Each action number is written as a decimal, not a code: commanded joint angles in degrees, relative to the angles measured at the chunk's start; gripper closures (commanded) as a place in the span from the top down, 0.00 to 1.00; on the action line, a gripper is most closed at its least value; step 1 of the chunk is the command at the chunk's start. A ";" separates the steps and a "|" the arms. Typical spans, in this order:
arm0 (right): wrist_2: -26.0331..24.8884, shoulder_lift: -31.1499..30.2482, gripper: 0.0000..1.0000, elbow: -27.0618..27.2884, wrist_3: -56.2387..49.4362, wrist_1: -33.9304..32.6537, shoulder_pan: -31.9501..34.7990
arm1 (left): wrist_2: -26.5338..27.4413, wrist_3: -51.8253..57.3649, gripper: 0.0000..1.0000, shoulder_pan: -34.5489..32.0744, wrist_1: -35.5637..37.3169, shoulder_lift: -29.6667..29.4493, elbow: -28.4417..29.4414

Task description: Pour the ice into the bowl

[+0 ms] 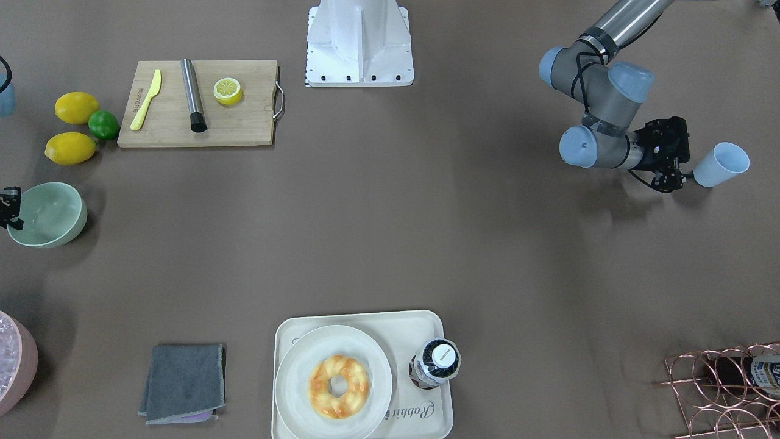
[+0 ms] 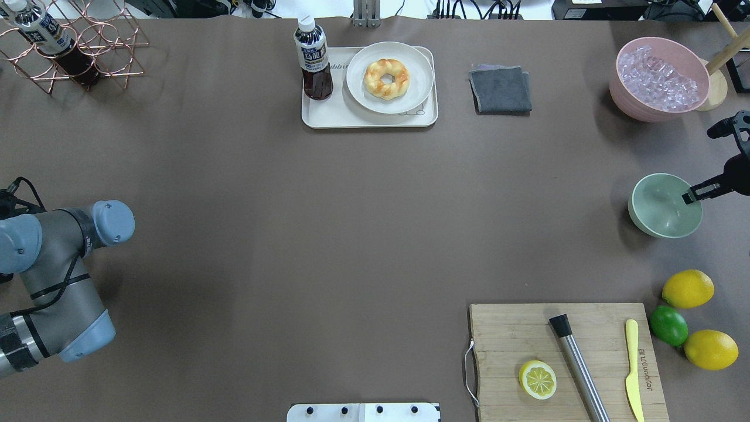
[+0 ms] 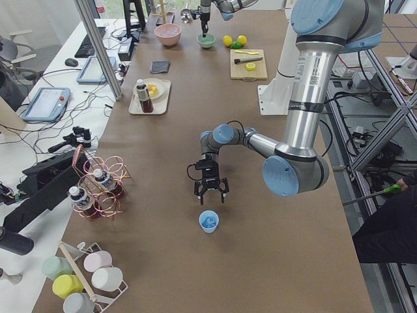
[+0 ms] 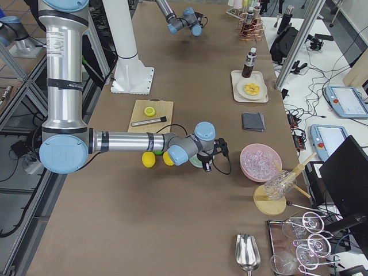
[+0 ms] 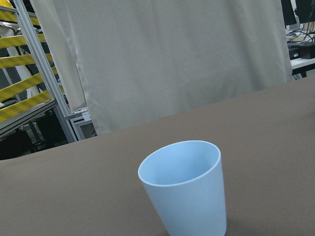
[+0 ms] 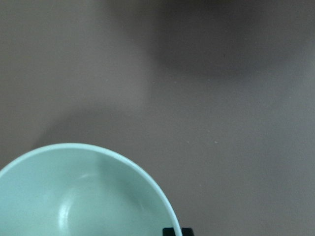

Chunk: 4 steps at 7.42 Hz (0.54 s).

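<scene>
The mint-green bowl (image 2: pixel 661 214) stands near the table's right edge, empty; it also shows in the front view (image 1: pixel 52 213) and fills the lower left of the right wrist view (image 6: pixel 83 196). My right gripper (image 2: pixel 690 195) is at its rim, its fingertips (image 6: pixel 172 231) pinched on the rim. The ice (image 2: pixel 659 79) lies as a heap of clear cubes in the pink tub (image 2: pixel 624 97) behind the bowl. My left gripper (image 1: pixel 679 175) is open and empty, a short way from an upright light blue cup (image 1: pixel 722 163), which also shows in the left wrist view (image 5: pixel 184 189).
A cutting board (image 2: pixel 515 328) holds a lemon half, a steel rod and a yellow knife. Two lemons and a lime (image 2: pixel 668 325) lie beside it. A tray (image 2: pixel 313 114) carries a doughnut plate and bottle. A grey cloth (image 2: pixel 500 88) and a copper rack (image 2: pixel 88 41) are at the far side.
</scene>
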 commanded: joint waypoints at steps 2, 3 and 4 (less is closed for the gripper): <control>0.43 0.71 0.00 5.76 0.06 -6.24 0.09 | 0.19 -0.31 0.97 -1.63 -7.54 -0.08 7.38; 0.44 1.93 0.00 8.66 0.06 -11.15 0.09 | 0.97 -0.05 0.97 -2.42 -7.64 -0.08 7.47; 0.44 4.64 0.00 10.52 0.06 -16.60 0.09 | 1.50 0.04 0.97 -2.51 -7.64 -0.08 8.08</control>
